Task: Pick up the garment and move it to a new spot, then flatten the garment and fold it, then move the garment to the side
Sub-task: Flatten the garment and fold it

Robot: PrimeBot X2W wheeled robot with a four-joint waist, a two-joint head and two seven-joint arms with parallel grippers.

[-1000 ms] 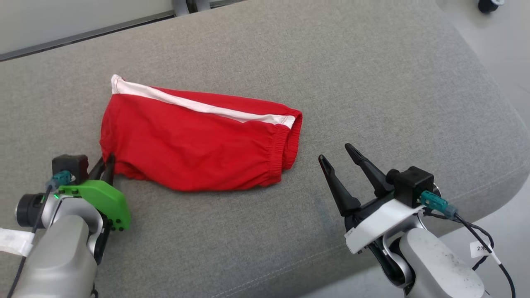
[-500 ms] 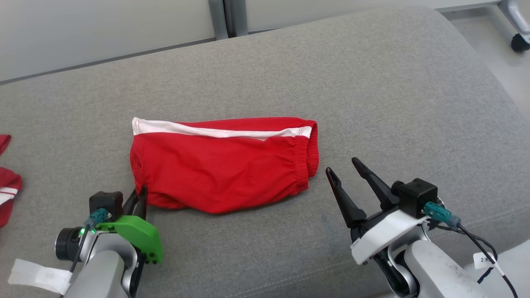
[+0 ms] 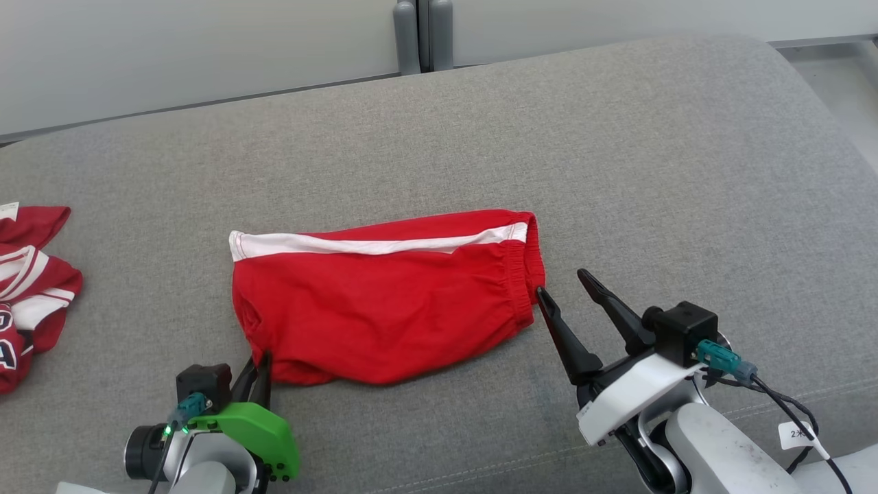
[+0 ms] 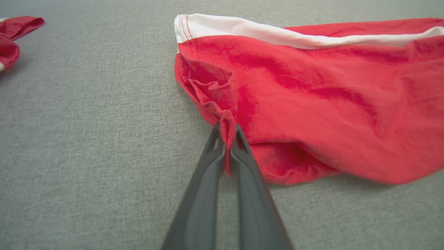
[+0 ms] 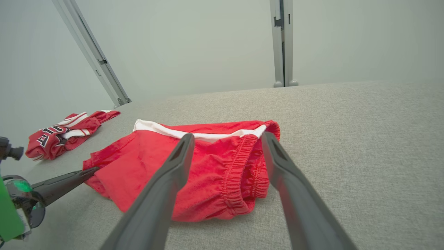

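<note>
right claw (image 3: pixel 560 283) nearer garment (image 3: pixel 384 309) now; left claw (image 4: pixel 227 128) pinches corner

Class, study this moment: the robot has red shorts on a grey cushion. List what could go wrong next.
1. The left gripper pinches only a thin tuft of the red shorts; it may slip out when pulled.
2. The right gripper is open at the other end, holding nothing; a one-sided pull could bunch the cloth.
3. The red jersey lies to the left; shorts moved that way could overlap it.
</note>
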